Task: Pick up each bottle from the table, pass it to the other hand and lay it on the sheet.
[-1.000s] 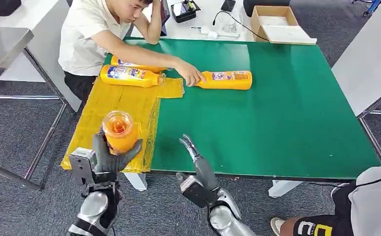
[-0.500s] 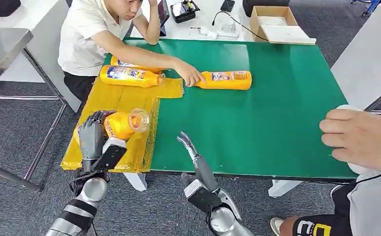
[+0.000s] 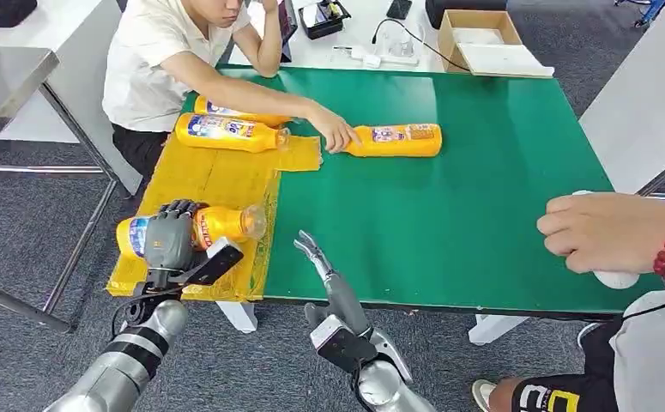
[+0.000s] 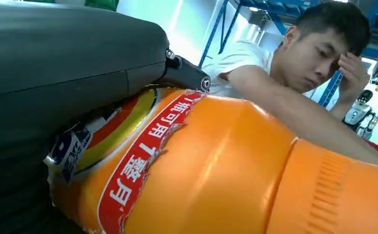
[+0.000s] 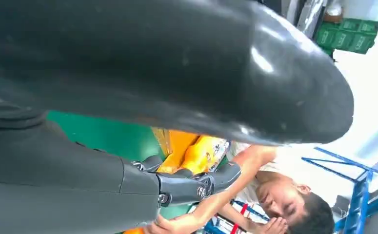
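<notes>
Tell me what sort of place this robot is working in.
Probably a robotics lab or workshop set up for recording trials. A green table stands on grey carpet, a person sits beside it setting out orange bottles, and blue metal shelving shows behind.

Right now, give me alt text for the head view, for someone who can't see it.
The left robot hand grips an orange bottle lying sideways over a yellow sheet at the green table's edge. The right robot hand hangs open beside it. A seated person's hand touches another bottle.
</notes>
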Robot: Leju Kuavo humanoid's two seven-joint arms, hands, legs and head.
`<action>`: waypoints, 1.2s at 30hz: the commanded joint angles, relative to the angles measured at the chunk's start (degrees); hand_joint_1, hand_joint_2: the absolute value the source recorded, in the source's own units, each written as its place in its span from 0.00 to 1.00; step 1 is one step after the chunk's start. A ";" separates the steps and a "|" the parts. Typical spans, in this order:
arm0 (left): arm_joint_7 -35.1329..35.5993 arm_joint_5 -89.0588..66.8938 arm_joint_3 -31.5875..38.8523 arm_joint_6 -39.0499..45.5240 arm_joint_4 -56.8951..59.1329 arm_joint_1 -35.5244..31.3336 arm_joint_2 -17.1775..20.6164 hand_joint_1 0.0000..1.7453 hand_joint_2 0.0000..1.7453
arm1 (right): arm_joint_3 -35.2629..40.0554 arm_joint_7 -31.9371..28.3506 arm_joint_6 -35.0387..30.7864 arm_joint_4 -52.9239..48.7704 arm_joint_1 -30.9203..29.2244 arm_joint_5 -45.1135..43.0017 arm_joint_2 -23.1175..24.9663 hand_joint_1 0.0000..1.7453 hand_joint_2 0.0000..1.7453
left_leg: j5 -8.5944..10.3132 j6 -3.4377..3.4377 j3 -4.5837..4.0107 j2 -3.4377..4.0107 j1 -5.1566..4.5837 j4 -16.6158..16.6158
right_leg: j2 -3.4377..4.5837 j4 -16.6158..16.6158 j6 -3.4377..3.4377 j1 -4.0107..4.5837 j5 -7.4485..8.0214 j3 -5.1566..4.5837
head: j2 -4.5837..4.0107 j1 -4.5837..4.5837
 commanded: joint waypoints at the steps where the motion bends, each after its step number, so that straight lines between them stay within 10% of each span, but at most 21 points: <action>1: 7.89 -12.01 -4.83 -6.47 19.58 -10.05 -0.95 1.00 1.00 | 2.02 -0.49 0.94 4.70 -1.08 -1.56 0.78 0.00 0.00 | -0.03 -0.09 0.20 -0.08 0.07 -0.02 | -0.10 -0.03 -0.13 0.08 -0.06 0.23 | 0.00 -0.02; 10: 11.05 -10.81 -4.58 -25.72 26.39 -15.47 -1.38 1.00 1.00 | 2.29 -0.96 0.25 7.08 -1.54 -2.53 1.94 0.00 0.00 | -0.10 -0.11 0.32 -0.04 0.09 0.00 | -0.06 0.01 -0.14 0.10 -0.13 0.33 | 0.00 -0.02; 13: 8.69 -7.44 -2.42 -30.22 26.40 -15.59 -1.48 0.70 1.00 | 1.70 -1.18 -1.00 8.65 -2.50 -2.70 1.96 0.00 0.00 | -0.03 -0.10 0.38 0.00 0.08 -0.04 | 0.02 -0.03 -0.13 0.08 -0.03 0.39 | 0.00 -0.02; 15: 7.12 -6.68 -2.55 -31.92 26.30 -15.52 -1.52 0.31 1.00 | 1.01 -1.18 -1.13 8.82 -2.78 -3.11 1.84 0.00 0.00 | 0.00 -0.08 0.45 -0.06 0.03 -0.06 | -0.04 -0.03 -0.10 0.03 -0.01 0.47 | 0.00 -0.02; 17: 6.14 -6.75 -3.83 -35.66 26.71 -15.98 -1.03 0.37 1.00 | 1.12 -1.18 -1.11 9.01 -2.92 -3.20 1.73 0.00 0.00 | 0.01 -0.08 0.51 -0.03 0.01 -0.07 | -0.01 -0.02 -0.10 0.01 0.00 0.50 | 0.00 -0.02; 18: 6.19 -7.48 -5.00 -36.71 26.64 -16.28 -0.78 0.05 1.00 | 1.13 -1.18 -1.22 9.37 -3.14 -3.32 1.65 0.00 0.00 | 0.00 -0.11 0.55 0.01 0.05 -0.08 | 0.02 -0.05 -0.14 0.06 0.02 0.53 | 0.00 -0.02; 19: 6.26 -7.54 -5.28 -37.19 26.71 -16.50 -0.88 0.00 1.00 | 0.73 -1.18 -1.64 9.68 -3.27 -3.57 1.65 0.00 0.00 | 0.02 -0.10 0.53 -0.05 0.04 -0.07 | -0.04 -0.04 -0.11 0.04 0.01 0.52 | 0.00 -0.02; 36: 5.93 -6.06 -5.06 -38.76 26.70 -16.78 -1.31 0.00 1.00 | 0.06 -1.18 -2.98 9.87 -3.88 -4.15 1.36 0.00 0.00 | 0.04 -0.13 0.67 -0.07 0.03 -0.09 | -0.03 -0.06 -0.13 0.04 0.00 0.66 | 0.00 -0.02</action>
